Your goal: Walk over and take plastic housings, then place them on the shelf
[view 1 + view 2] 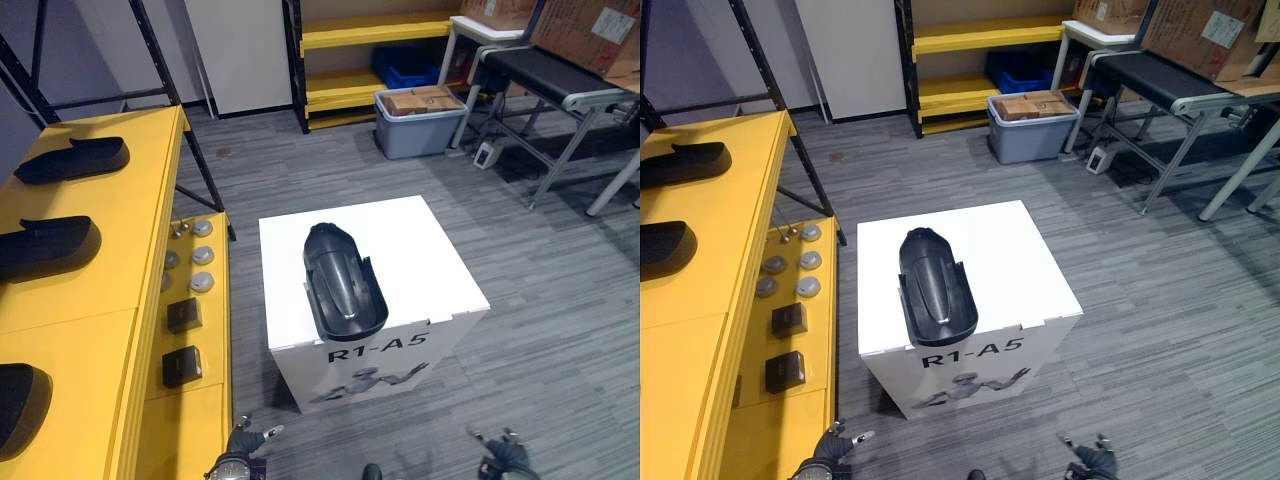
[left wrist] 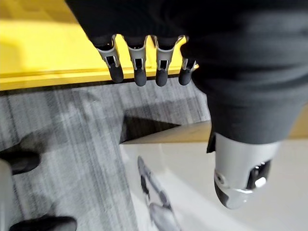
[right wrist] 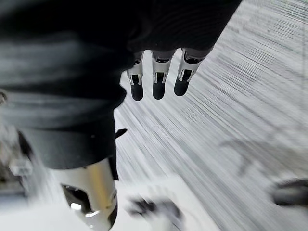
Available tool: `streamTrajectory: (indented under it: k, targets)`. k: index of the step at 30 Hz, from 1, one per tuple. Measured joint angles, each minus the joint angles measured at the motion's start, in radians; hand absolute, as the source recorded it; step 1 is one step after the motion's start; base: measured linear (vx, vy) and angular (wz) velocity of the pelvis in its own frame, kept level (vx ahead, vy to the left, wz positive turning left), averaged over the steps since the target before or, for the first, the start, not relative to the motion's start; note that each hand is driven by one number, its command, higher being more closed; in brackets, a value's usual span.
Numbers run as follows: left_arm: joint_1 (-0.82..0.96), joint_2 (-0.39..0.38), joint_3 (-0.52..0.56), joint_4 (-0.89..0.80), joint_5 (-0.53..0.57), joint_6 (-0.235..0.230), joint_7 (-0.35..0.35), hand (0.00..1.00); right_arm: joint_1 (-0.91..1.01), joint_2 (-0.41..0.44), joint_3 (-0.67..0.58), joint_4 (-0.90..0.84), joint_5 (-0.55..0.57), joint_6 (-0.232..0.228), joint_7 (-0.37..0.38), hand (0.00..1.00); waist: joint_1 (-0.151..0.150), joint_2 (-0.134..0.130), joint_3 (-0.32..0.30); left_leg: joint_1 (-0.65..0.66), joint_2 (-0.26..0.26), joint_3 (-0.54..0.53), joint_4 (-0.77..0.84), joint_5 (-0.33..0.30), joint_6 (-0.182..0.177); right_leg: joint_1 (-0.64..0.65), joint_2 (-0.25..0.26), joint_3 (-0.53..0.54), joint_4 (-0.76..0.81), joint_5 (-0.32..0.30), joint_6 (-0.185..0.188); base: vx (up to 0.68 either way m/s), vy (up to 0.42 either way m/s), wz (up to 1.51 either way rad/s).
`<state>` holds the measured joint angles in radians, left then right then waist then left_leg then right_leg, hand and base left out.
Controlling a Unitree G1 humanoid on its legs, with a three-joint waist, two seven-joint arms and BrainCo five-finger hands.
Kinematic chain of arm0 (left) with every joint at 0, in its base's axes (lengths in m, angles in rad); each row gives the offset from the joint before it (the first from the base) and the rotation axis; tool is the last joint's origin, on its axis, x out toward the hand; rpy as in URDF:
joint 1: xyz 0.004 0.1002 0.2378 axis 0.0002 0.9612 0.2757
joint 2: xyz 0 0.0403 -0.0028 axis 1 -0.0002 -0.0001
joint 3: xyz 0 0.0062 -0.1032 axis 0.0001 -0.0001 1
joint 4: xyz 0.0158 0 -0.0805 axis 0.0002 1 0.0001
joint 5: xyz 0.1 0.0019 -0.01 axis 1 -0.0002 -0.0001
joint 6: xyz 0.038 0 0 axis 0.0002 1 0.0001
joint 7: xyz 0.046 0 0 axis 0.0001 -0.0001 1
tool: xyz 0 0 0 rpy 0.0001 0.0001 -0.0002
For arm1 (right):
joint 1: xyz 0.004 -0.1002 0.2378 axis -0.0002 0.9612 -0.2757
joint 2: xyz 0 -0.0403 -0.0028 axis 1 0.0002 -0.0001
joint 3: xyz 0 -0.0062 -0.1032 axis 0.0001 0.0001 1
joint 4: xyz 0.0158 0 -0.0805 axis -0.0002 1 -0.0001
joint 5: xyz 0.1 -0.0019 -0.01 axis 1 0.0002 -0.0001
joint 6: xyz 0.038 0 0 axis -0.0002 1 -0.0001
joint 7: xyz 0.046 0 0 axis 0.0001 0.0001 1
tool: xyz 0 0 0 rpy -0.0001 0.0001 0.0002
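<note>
While the black plastic housing (image 1: pixel 343 280) lies set out for pickup atop the white box (image 1: pixel 425 250) beside the yellow shelf (image 1: pixel 110 285), the left hand (image 2: pixel 138 65) and right hand (image 3: pixel 158 82) hang low, fingers straight, empty.

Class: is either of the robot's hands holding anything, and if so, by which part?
Nothing is held. The left hand and right hand hang open and empty; the black plastic housing lies on the white box, apart from both.
</note>
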<state>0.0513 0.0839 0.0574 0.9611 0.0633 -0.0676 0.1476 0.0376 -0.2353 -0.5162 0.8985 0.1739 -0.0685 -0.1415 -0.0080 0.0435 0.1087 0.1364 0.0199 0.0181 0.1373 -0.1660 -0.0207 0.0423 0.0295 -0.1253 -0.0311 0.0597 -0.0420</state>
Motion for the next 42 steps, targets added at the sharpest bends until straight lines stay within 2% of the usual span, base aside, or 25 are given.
streamTrajectory:
  k: [3,8,10,14,16,18,22,24,27,28,34,36,42]
  targets:
    - [0.033,0.001,0.018,-0.001,-0.001,0.000,-0.004,0.00,0.004,-0.056,-0.035,-0.099,0.004,0.000,-0.008,0.00,-0.006,-0.007,-0.001,0.005,-0.007,-0.001,-0.012,0.007,0.009,0.009,-0.005,0.004,-0.022,0.008,0.004,-0.04,0.066,-0.04]
    - [0.092,0.006,0.034,-0.001,-0.015,-0.001,-0.028,0.00,0.002,-0.121,0.010,-0.460,0.004,-0.017,-0.018,0.00,-0.012,-0.018,-0.009,0.012,-0.001,-0.011,-0.050,0.007,0.011,0.010,0.002,0.006,-0.055,0.033,0.003,-0.08,0.039,0.00]
    - [0.101,0.016,0.034,-0.001,-0.030,-0.009,-0.032,0.00,-0.010,-0.121,0.090,-0.621,0.004,-0.045,-0.012,0.00,-0.010,-0.029,-0.012,0.018,0.006,-0.022,-0.070,0.006,0.011,0.005,0.010,0.007,-0.061,0.036,0.002,-0.11,0.007,-0.01]
    - [0.102,0.028,0.034,-0.001,-0.041,-0.019,-0.046,0.00,-0.048,-0.119,0.226,-0.751,-0.001,-0.081,0.020,0.00,0.002,-0.049,-0.011,0.015,0.013,-0.022,-0.074,0.007,0.012,-0.001,0.011,0.008,-0.061,0.037,0.008,-0.09,-0.020,-0.03]
    - [0.103,0.030,0.033,-0.001,-0.041,-0.022,-0.048,0.00,-0.070,-0.119,0.285,-0.782,-0.006,-0.094,0.033,0.00,0.006,-0.048,-0.012,0.013,0.014,-0.023,-0.073,0.007,0.010,-0.002,0.011,0.006,-0.061,0.037,0.008,-0.03,-0.008,0.01]
    - [0.107,0.031,0.032,-0.001,-0.041,-0.027,-0.052,0.00,-0.109,-0.119,0.360,-0.784,-0.030,-0.099,0.048,0.00,0.014,-0.047,-0.011,0.006,0.015,-0.025,-0.073,0.010,0.011,-0.008,0.012,0.002,-0.061,0.039,0.007,0.01,0.000,0.02]
    - [0.106,0.030,0.031,-0.003,-0.041,-0.030,-0.057,0.00,-0.137,-0.119,0.433,-0.765,-0.083,-0.098,0.064,0.00,0.025,-0.047,-0.011,0.001,0.017,-0.055,-0.072,0.013,0.011,-0.006,0.011,-0.024,-0.060,0.045,-0.003,0.06,0.004,0.21]
    - [0.110,0.031,0.031,-0.003,-0.041,-0.031,-0.057,0.00,-0.186,-0.112,0.488,-0.705,-0.136,-0.089,0.066,0.00,0.028,-0.046,-0.011,0.001,0.016,-0.059,-0.070,0.013,0.011,-0.005,0.010,-0.029,-0.056,0.045,-0.003,0.07,0.040,0.09]
    - [0.109,0.030,0.027,-0.004,-0.041,-0.030,-0.057,0.00,-0.240,-0.072,0.499,-0.601,-0.228,-0.058,0.056,0.00,0.030,-0.045,-0.010,-0.003,0.012,-0.078,-0.068,0.014,0.012,0.001,0.004,-0.051,-0.056,0.046,-0.003,0.03,0.048,0.16]
    - [0.109,0.030,0.014,-0.007,-0.041,-0.030,-0.055,0.00,-0.253,-0.059,0.500,-0.560,-0.258,-0.045,0.043,0.00,0.040,-0.044,-0.009,-0.005,0.010,-0.080,-0.068,0.014,0.012,0.001,0.002,-0.052,-0.057,0.046,-0.003,0.00,0.045,0.15]
    - [0.107,0.034,-0.007,-0.011,-0.040,-0.028,-0.042,0.00,-0.343,0.007,0.526,-0.356,-0.327,0.009,0.004,0.00,0.064,-0.043,0.008,-0.019,0.002,-0.105,-0.075,0.025,0.015,-0.006,-0.009,-0.075,-0.061,0.045,-0.002,-0.03,0.025,0.11]
    - [0.103,0.034,-0.007,-0.012,-0.041,-0.027,-0.041,0.00,-0.368,0.020,0.531,-0.307,-0.346,0.013,-0.009,0.00,0.080,-0.043,0.020,-0.021,0.001,-0.107,-0.085,0.033,0.014,-0.011,-0.011,-0.077,-0.061,0.045,-0.002,-0.03,0.002,0.07]
    - [0.100,0.047,-0.035,-0.009,-0.040,-0.023,-0.028,0.00,-0.527,0.036,0.538,-0.128,-0.401,0.013,-0.044,0.00,0.079,-0.047,0.032,-0.031,-0.002,-0.114,-0.101,0.045,0.014,-0.025,-0.014,-0.083,-0.061,0.046,-0.001,-0.01,0.000,0.01]
